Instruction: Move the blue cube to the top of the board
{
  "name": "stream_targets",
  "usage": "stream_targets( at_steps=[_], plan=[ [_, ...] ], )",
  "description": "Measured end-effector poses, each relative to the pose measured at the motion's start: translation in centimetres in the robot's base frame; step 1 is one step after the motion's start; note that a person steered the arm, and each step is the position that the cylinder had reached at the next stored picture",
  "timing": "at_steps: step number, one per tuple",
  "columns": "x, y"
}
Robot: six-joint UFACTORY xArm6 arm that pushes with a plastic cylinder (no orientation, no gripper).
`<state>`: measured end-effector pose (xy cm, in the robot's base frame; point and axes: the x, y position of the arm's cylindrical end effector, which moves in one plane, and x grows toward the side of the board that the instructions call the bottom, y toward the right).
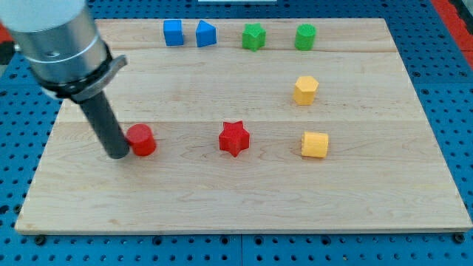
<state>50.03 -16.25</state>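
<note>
The blue cube [173, 32] sits near the board's top edge, left of centre. A blue triangular block [206, 33] stands just to its right. My tip [119, 154] is far below them at the view's left, touching the left side of a red cylinder [141, 140]. The dark rod rises up and to the left from the tip into the grey arm body [55, 41].
A green star-like block [253, 36] and a green cylinder-like block [305, 36] lie along the top edge. A yellow hexagonal block [305, 89], a yellow cube-like block [315, 145] and a red star [234, 138] lie mid-board. The wooden board [244, 207] rests on a blue pegboard.
</note>
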Motion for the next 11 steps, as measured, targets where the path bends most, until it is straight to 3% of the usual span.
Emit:
stream_targets(
  at_steps=[2,5,7,9,11],
  plan=[
    [3.6,0.7],
    [0.4,7.3],
    [-9.9,11.6],
    [-23.7,7.7],
    [-24.9,4.4]
  ],
)
